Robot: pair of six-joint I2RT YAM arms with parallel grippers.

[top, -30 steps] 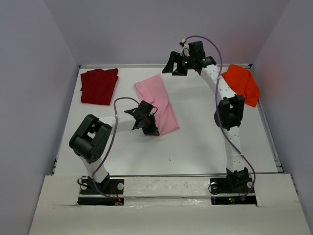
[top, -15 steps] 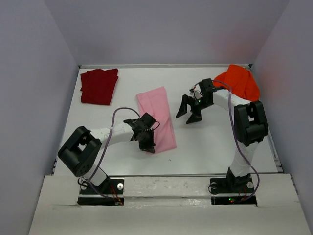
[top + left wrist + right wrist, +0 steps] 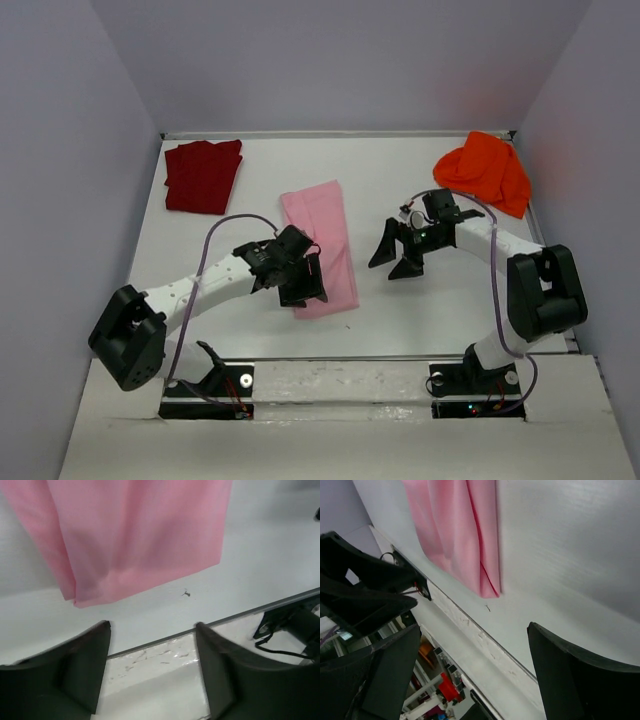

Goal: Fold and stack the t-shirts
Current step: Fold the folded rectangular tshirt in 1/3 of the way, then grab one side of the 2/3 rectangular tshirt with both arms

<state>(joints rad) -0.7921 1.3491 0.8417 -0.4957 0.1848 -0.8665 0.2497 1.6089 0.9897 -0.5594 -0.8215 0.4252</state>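
The light pink t-shirt lies folded into a long strip at the table's middle; its near end shows in the left wrist view and the right wrist view. My left gripper hangs over that near end, open, with nothing between its fingers. My right gripper stands open just right of the strip, apart from it. At the back left lies the folded dark red t-shirt. The bright orange t-shirt sits crumpled at the back right.
The table's near edge runs just below the pink strip's end. White walls close in the left, right and back sides. My left arm shows dark at the left of the right wrist view.
The left gripper dragged the pink strip toward the near edge, then opened and let it go. The right arm swung from the back wall down beside the strip.
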